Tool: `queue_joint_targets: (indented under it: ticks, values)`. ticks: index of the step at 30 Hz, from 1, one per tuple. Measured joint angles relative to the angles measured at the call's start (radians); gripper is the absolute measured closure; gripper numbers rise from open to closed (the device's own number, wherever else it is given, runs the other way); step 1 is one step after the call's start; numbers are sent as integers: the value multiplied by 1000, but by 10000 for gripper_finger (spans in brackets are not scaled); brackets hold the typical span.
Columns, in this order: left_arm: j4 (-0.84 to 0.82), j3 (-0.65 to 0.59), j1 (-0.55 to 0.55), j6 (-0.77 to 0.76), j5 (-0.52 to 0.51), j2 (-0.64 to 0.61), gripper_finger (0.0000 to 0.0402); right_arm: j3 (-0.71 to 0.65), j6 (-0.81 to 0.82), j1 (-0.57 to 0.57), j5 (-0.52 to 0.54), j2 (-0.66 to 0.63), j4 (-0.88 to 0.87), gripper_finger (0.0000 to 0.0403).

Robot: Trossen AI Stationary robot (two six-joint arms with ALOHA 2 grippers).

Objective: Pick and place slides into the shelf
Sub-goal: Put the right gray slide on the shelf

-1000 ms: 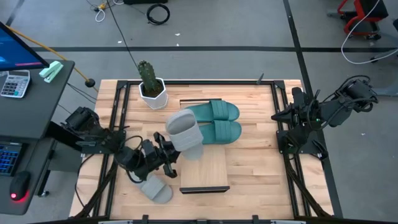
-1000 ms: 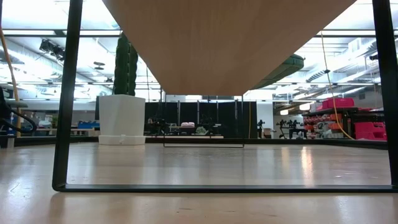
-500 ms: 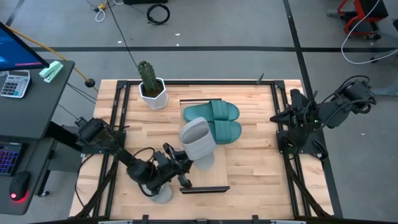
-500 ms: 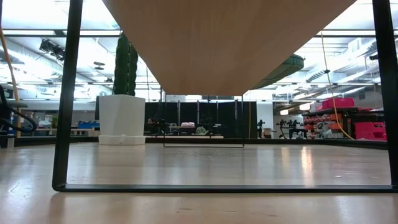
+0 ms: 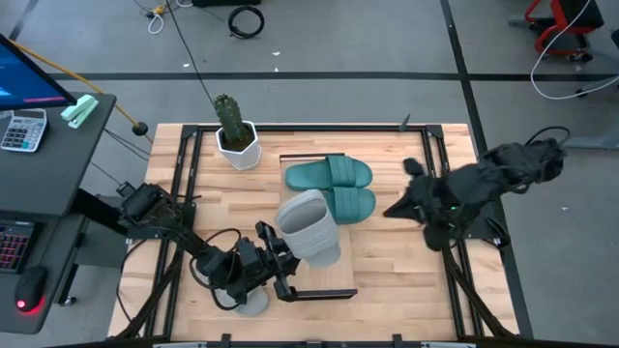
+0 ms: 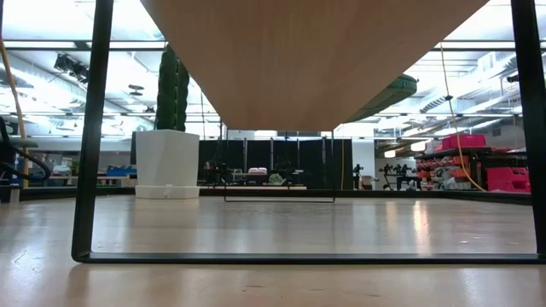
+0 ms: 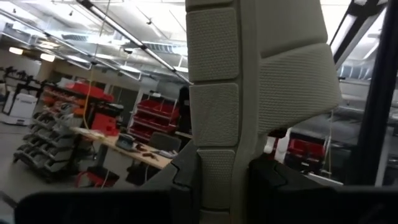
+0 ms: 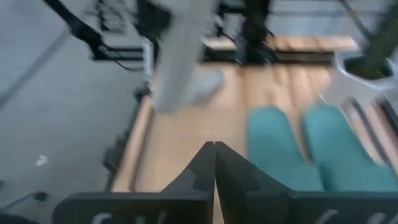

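Gripping a grey slide (image 5: 309, 228) upright above the shelf (image 5: 324, 263), left gripper (image 5: 280, 265)

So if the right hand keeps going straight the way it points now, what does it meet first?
The right hand, fingers shut, points across the shelf towards the teal slides. Nothing stands between them, so probably the nearer teal slide's edge, though depth is hard to judge.

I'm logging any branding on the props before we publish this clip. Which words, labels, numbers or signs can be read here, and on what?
None can be read.
Grey slide, held in the left pincer: its sole shows only texture, no brand.
Teal slides: no marking visible.
Calculator on the side desk: keys too small to read.
Red bins in the room: any labels too small.
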Motion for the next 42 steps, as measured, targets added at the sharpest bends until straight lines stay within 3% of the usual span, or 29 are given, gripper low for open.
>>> queue_joint_targets:
  ticks: [7, 14, 20, 27, 34, 42]
  values:
    - [-2, 5, 3, 17, 17, 0, 322, 0, -32, -115, -281, 76, 196, 321]
    - [-2, 5, 32, 17, 48, -3, 322, 0, -25, -143, -396, 138, 291, 206]
    - [-1, 5, 52, 17, 114, -3, 323, 0, -22, -155, -385, 139, 355, 159]
    - [-1, 5, 63, -8, 141, -3, 323, 0, -21, -206, -374, 172, 370, 154]
    - [-1, 5, 64, -10, 160, -4, 323, 0, 0, -216, -457, 212, 437, 162]
    - [-1, 5, 67, -13, 174, -4, 323, 0, 20, -216, -471, 240, 463, 230]
